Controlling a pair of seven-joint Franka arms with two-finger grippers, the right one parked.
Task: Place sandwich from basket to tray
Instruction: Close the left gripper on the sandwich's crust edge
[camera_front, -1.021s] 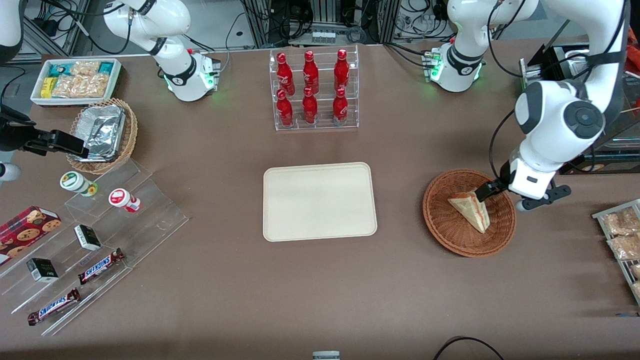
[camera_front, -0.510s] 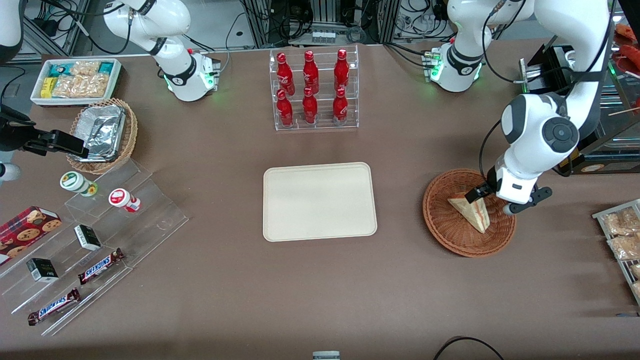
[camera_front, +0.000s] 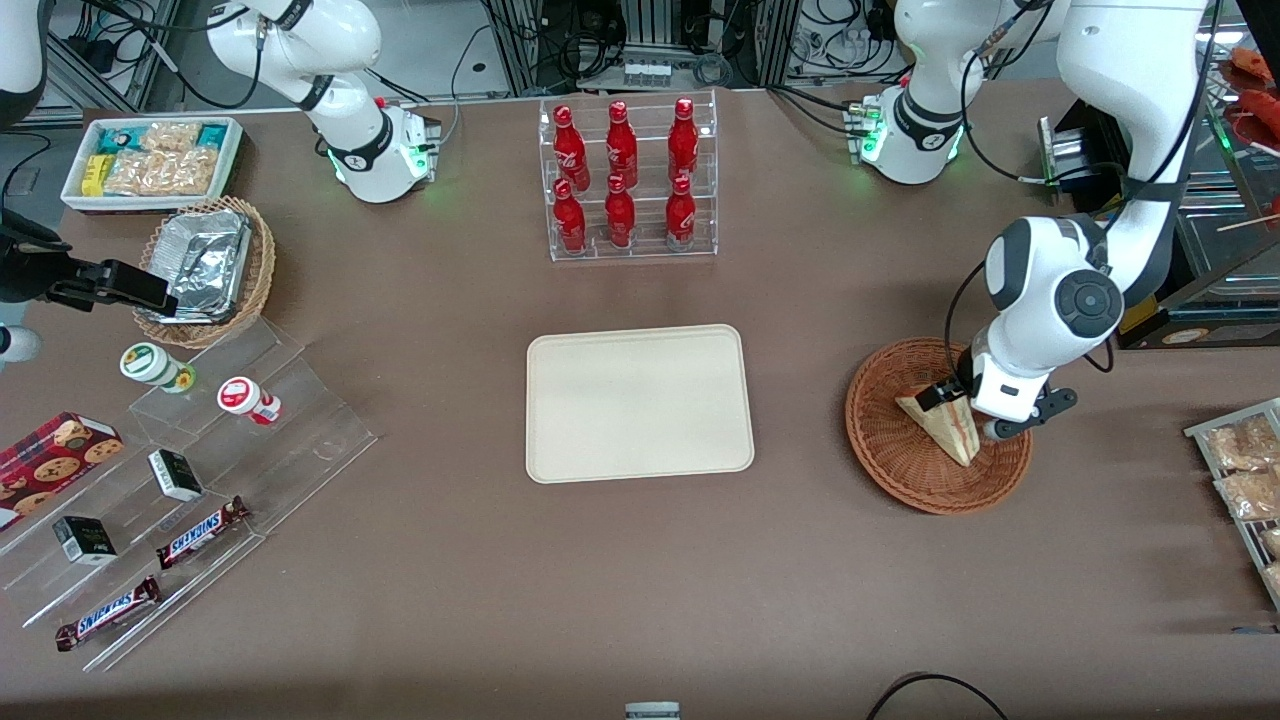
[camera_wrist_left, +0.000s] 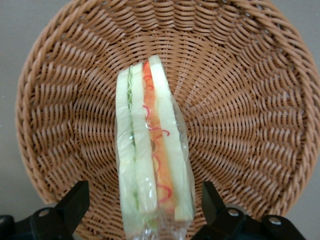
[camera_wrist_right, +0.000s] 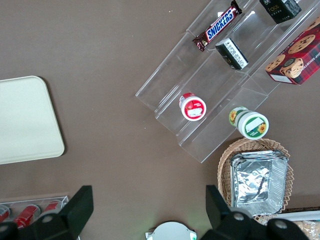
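Front view: the sandwich (camera_front: 943, 423) is seen at the right of the frame, lying in the reddish-brown basket (camera_front: 885, 450), a pale wedge with its filling edge turned up. The hand (camera_front: 958, 408) of the left arm is placed right over the wider end of the sandwich, still above the basket, with the white wrist covering part of it. The tray (camera_front: 638, 402) is shown in the middle of the frame, bare, and well apart from the basket across open counter (camera_front: 640, 580).

In the left wrist view the fingers (camera_wrist_left: 72, 205) are seen spread wide, one on each flank of the wrapped sandwich (camera_wrist_left: 150, 165), with a gap left between each finger and the clear wrapping. No contact can be made out, so nothing is gripped. The woven wall of the basket (camera_wrist_left: 260, 100) surrounds the sandwich on all sides.

The task is judged to be at an early stage: the approach looks nearly finished, but the sandwich has not been grasped, lifted or carried. What remains, by this reading, is the lowering of the hand, the closing of the fingers on the bread, the lift clear of the basket rim, the carry toward the middle of the frame, and the release on the tray. Since the bread is soft and wrapped in slippery film, a light but secure squeeze is likely to be needed.
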